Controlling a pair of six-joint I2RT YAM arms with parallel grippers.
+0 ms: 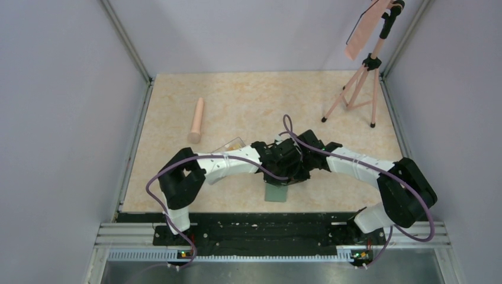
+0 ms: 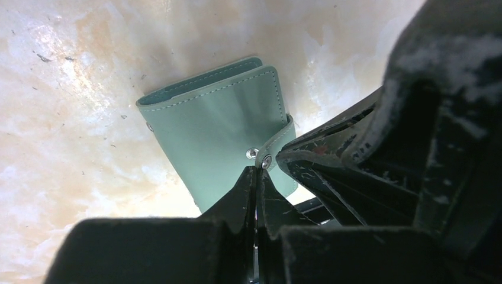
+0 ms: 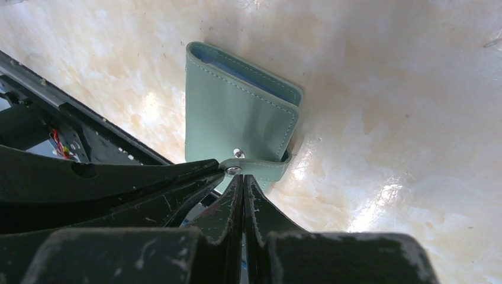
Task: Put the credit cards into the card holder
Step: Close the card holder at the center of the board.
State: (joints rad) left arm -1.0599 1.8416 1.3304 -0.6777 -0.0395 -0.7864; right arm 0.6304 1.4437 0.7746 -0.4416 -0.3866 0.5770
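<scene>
Card holder (image 1: 276, 193) lies shut near the table's (image 1: 248, 100) front edge in the top view. The clear box (image 1: 229, 144) behind it shows a yellow-orange tint, probably the credit cards (image 1: 235, 142).

Left wrist: my left gripper (image 2: 256, 174) is fully closed and holds nothing I can make out, its tips at the snap tab (image 2: 275, 142).

Right wrist: my right gripper (image 3: 241, 180) is also closed, under the tab. Pale blue pages (image 3: 237, 66) peek out, with no card visible inside. I'd pin the cover with one gripper and pry the snap gently with the other.
</scene>
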